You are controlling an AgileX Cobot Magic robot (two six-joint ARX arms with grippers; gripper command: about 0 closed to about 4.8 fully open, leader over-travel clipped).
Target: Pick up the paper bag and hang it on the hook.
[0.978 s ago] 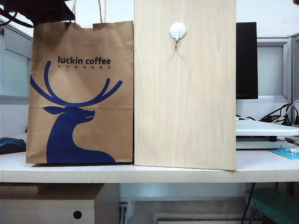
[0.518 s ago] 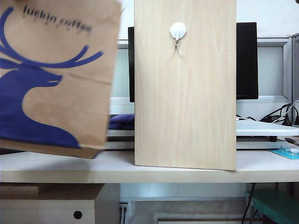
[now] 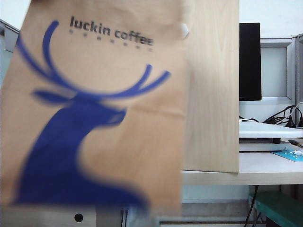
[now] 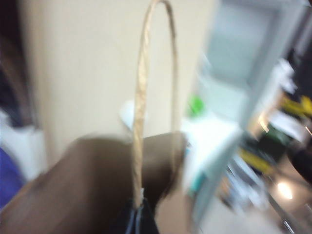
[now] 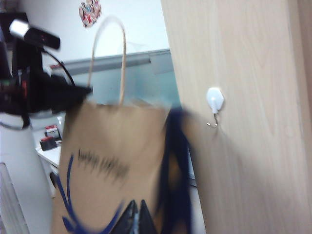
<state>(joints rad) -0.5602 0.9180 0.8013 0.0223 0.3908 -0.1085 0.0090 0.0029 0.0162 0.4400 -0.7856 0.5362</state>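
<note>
I've got the paper bag (image 3: 94,123) off the table, hanging in front of the wooden board (image 3: 215,94), filling the left and middle of the exterior view and motion-blurred. The left gripper (image 4: 139,217) is clamped tight on one twisted handle (image 4: 141,112) at the bag's rim; the loop stands up free above the jaws. The right gripper (image 5: 136,214) is parked on the right, watching; its tips look pressed together, nothing held.

The hook (image 5: 215,100) sits high on the board, prong (image 5: 213,122) poking toward the near side, and the bag's edge half covers it in the exterior view.

To do this well I'd bring the free loop above the prong, then lower it on, slowly so the swing settles.

Bag hangs long axis near vertical, slightly tilted, mouth up, printed deer face toward the exterior camera.
</note>
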